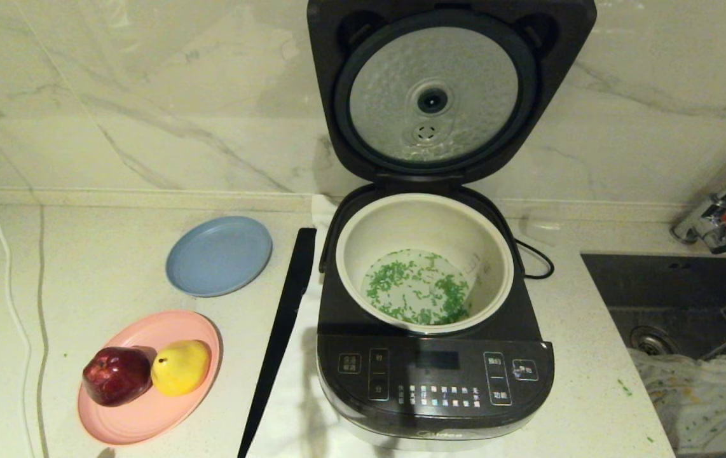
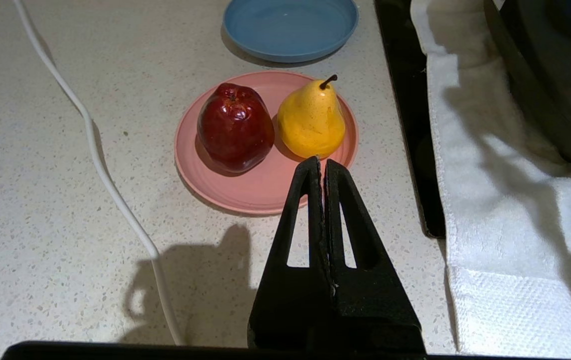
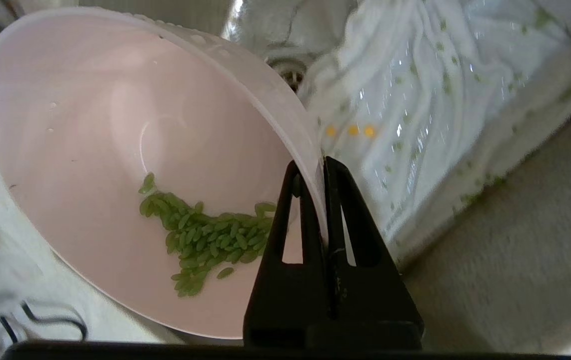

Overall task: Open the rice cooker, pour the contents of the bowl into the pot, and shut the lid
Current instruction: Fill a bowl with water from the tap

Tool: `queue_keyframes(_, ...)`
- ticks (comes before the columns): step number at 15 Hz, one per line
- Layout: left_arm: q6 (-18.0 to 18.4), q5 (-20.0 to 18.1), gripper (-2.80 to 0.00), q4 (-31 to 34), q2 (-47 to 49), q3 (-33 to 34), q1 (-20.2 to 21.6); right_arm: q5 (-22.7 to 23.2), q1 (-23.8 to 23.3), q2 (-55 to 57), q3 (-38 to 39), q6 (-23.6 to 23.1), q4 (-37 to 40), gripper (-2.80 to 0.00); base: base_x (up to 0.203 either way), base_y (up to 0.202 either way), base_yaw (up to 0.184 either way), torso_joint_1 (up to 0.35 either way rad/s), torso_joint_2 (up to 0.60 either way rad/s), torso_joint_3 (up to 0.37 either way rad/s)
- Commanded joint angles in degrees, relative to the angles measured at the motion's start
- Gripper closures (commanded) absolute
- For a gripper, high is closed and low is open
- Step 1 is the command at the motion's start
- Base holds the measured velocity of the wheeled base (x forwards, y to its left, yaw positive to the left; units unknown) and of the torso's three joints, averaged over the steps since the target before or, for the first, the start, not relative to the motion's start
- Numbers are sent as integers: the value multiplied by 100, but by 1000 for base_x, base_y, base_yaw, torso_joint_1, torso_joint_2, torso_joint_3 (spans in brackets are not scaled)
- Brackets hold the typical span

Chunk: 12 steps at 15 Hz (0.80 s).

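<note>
Rice cooker dk grey, lid up; green bits in pot.

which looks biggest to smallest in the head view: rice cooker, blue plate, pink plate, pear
1. rice cooker
2. pink plate
3. blue plate
4. pear

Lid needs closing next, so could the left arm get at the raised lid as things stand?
Probably yes: the left tool hangs shut and empty short of the pink plate, and nothing visible stands between it and the lid.
</note>
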Motion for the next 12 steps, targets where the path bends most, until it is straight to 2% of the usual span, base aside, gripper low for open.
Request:
queue_keyframes(1,3,-3,0,-2,2,26,1,22,76,269,-171,42,-66,0,0,0,0,0,0,0)
queue_keyframes(12,3,-3,0,-2,2,26,1,22,235,333,-171,61,-265,0,0,0,0,0,0,0)
